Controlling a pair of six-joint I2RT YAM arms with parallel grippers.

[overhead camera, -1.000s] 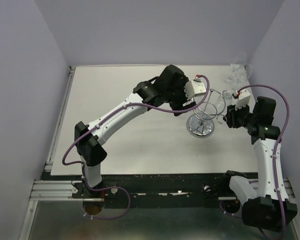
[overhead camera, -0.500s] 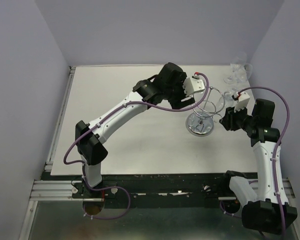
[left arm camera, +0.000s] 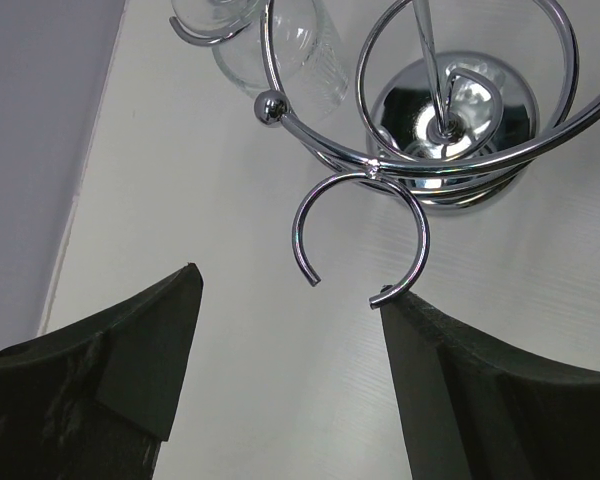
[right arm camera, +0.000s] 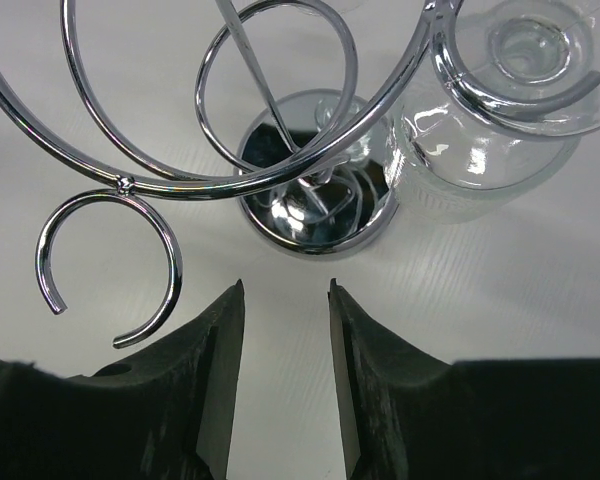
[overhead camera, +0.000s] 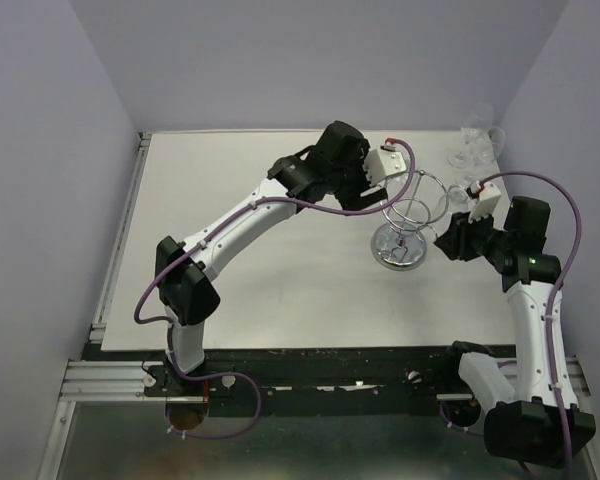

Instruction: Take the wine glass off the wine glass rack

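Note:
The chrome wine glass rack (overhead camera: pixel 400 245) stands on its mirror disc base at the table's right middle. One clear wine glass (overhead camera: pixel 441 203) hangs upside down from a hook on its far right side. In the left wrist view my left gripper (left arm camera: pixel 288 285) is open wide just short of an empty hook (left arm camera: pixel 360 230), its right fingertip (left arm camera: pixel 400 310) at the hook's end; the glass (left arm camera: pixel 280 50) hangs beyond. In the right wrist view my right gripper (right arm camera: pixel 285 285) is open and empty, facing the rack base (right arm camera: pixel 315 195), with the glass (right arm camera: pixel 500 110) up and to the right.
Other clear glasses (overhead camera: pixel 472 145) stand at the table's back right corner by the wall. The left gripper (overhead camera: pixel 378 205) is at the rack's left side and the right gripper (overhead camera: pixel 442 240) at its right side. Purple walls close in the table.
My right gripper has moved left, closer to the rack. My left gripper has shifted slightly back and left. The rack and the glass have not moved.

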